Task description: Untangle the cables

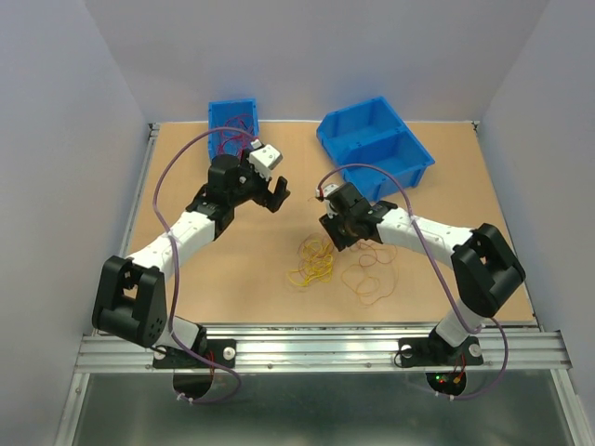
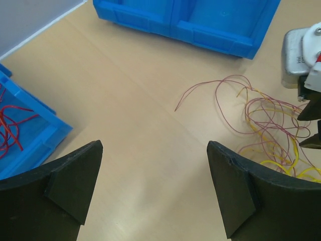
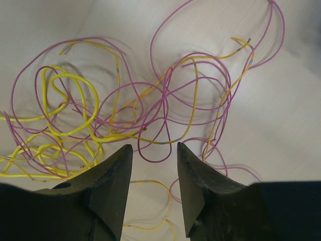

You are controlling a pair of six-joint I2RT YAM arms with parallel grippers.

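At the far left of the surface (image 1: 251,297), a small blue bin (image 1: 223,111) holds a few red strands (image 2: 10,125). My left gripper (image 2: 154,150) hovers near it, jaws wide apart and holding nothing. In the middle lie the cables (image 3: 150,100), yellow and dark red loops tangled together. My right gripper (image 3: 153,153) hangs just above them, jaws narrowly apart, with one dark red loop between the fingertips, unclamped. Beyond sits a larger blue bin (image 1: 376,139).

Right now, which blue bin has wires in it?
The smaller bin at back left: red wires lie inside. The larger, two-compartment bin shows none.
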